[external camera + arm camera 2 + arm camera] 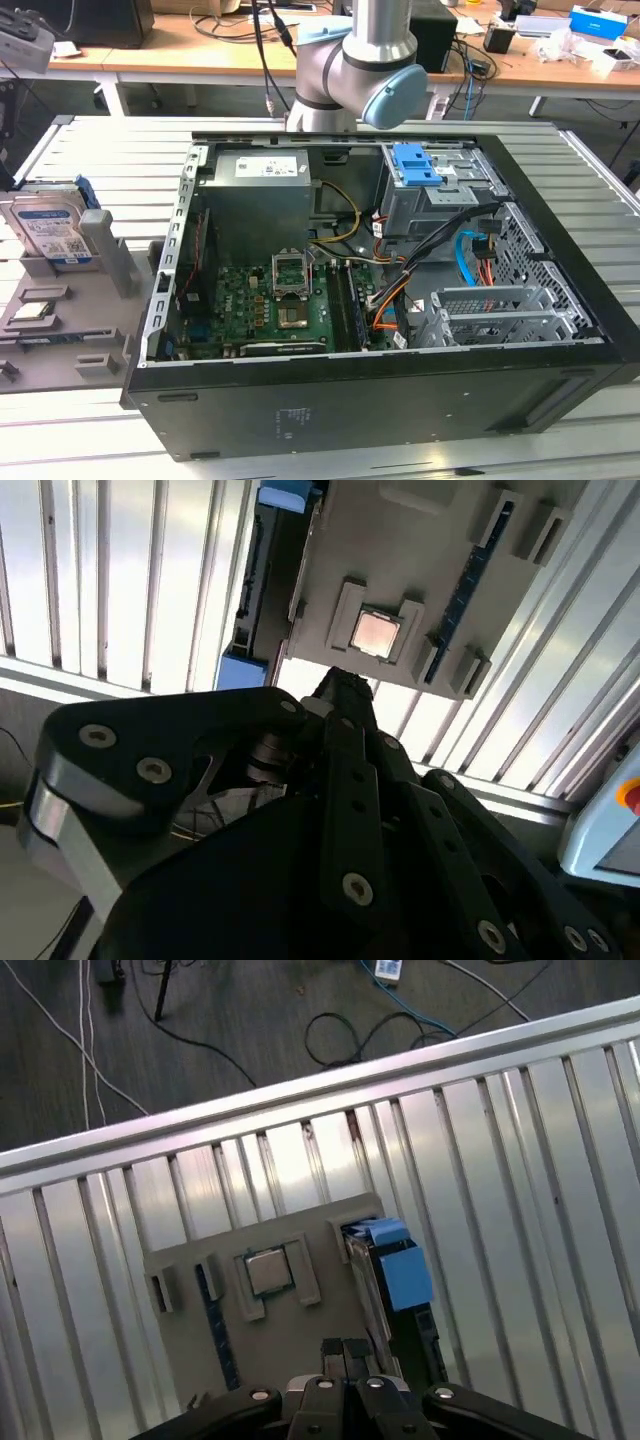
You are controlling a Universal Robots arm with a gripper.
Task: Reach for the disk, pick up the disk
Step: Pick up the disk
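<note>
We saw an open computer case [380, 405] lying on a slatted metal table [110, 150], its motherboard [265, 305] exposed. Beside it, a grey holder [118, 262] carried a small square silver chip [266, 1270].

We saw the computer case [350, 410] lying open on the table [60, 440], centre of the exterior view, w/ the arm [345, 60] behind it. Inside: circuit board [270, 300] on the exterior view's left, power supply [260, 195] behind the board, drive cages [500, 300] on the right. A holder [115, 265] sat just beside the case, on that view's left. The disk [45, 225] stood upright at the holder's far end; the chip [32, 310] lay flat in a pocket nearer the front. In the first wrist view the chip lay betw. a memory stick [215, 1310] & the disk, and the gripper [343, 1346] hung over the holder. Desks [200, 55] stood behind the table.
</note>
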